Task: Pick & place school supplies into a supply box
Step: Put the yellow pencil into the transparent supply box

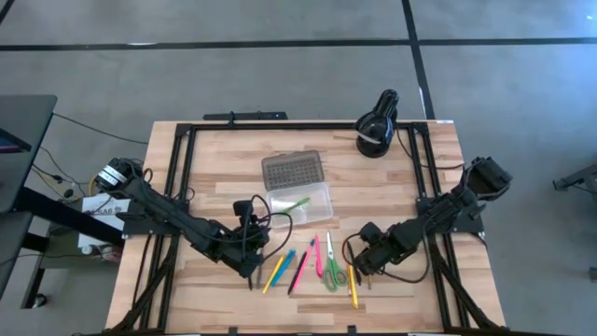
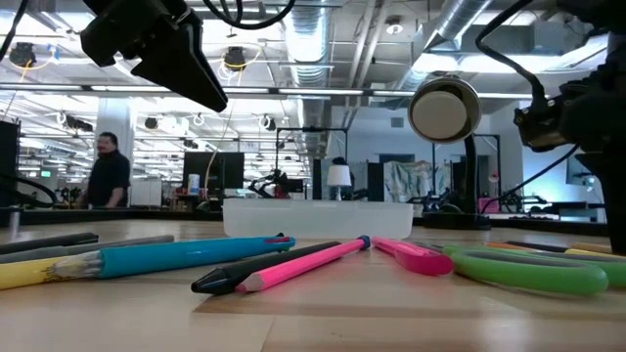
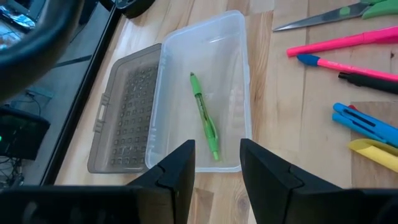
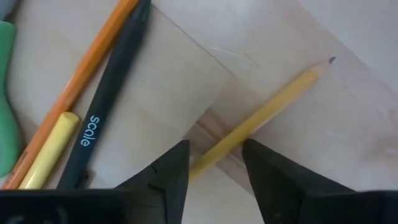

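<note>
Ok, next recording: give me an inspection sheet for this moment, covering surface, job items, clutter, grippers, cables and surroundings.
Surface: wooden table with a black frame.
Job's things: clear box open, its grey lid folded back; one green pen inside. Pens, pencils and green scissors lie in a row on the table in front of the box.
Clutter: black lamp at the far edge.
Grippers: left gripper open, empty, above the table near the box; right gripper open, low over a yellow pencil.
Cables: black cables looped on both arms.
Surroundings: open hall; a person in the background.
</note>
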Controlling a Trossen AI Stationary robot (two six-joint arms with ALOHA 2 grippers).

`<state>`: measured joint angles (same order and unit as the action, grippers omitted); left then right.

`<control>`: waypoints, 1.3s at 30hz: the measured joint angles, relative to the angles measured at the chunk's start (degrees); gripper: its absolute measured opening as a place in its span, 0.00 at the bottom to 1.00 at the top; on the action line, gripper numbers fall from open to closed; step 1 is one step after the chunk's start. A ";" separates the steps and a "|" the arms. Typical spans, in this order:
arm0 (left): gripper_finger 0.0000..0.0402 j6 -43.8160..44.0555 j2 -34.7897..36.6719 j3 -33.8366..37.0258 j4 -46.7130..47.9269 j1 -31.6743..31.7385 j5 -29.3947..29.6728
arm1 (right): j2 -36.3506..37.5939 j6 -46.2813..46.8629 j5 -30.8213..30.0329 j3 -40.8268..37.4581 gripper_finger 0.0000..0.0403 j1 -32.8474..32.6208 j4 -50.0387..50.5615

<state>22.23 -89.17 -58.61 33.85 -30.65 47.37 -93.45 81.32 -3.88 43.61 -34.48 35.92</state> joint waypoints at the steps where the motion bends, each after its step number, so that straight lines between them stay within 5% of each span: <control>1: 0.31 0.03 0.00 0.00 0.06 0.00 0.01 | -0.17 -0.21 0.06 0.40 0.37 0.00 0.52; 19: 0.31 0.93 0.00 0.00 0.12 -0.02 -0.15 | -0.79 -12.20 2.06 4.24 0.22 3.28 5.40; 30: 0.31 0.93 0.00 0.00 0.11 -0.02 -0.17 | -0.74 -23.81 2.43 4.22 0.21 7.93 4.38; 39: 0.31 0.93 0.00 0.00 0.11 -0.01 -0.17 | -0.72 -23.92 3.78 4.26 0.21 8.63 4.35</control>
<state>23.16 -89.17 -58.61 33.97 -30.67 47.20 -94.17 57.40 -0.10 47.88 -25.85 40.27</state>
